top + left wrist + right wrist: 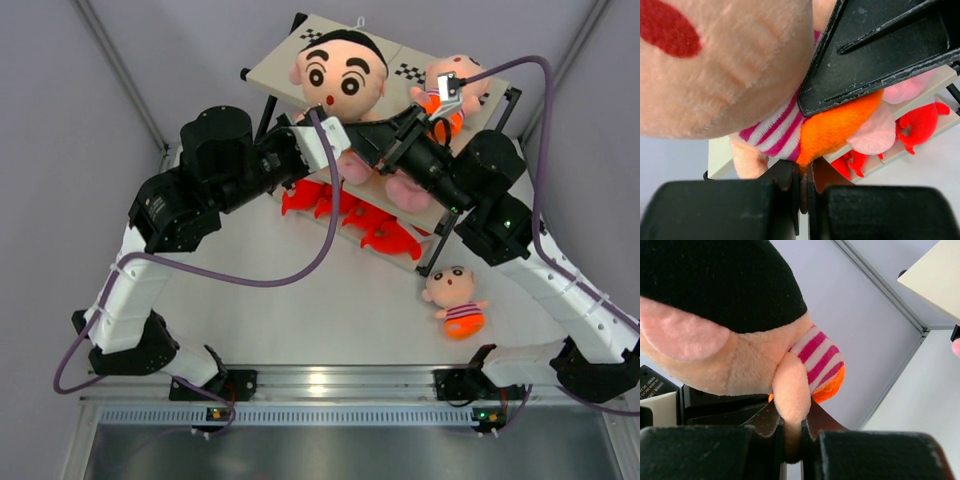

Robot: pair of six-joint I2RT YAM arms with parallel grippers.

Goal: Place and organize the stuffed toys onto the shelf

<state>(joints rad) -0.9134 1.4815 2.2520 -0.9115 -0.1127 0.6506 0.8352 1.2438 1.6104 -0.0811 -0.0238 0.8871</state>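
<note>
R gripper (792, 422) pinches doll (817, 357) by arm at shelf (275, 65) top, L gripper (801, 180) clamped on same doll's shorts; seat it upright b4 release.

A big doll (340, 72) sits on the top board of the shelf (275, 62). The right gripper (443, 108) is at the big doll's arm, and the left gripper (335, 150) is just below the big doll. Pink plush (405, 190) and red crabs (385, 235) occupy the lower tiers. A third doll (455, 300) lies on the table (300, 310).
</note>
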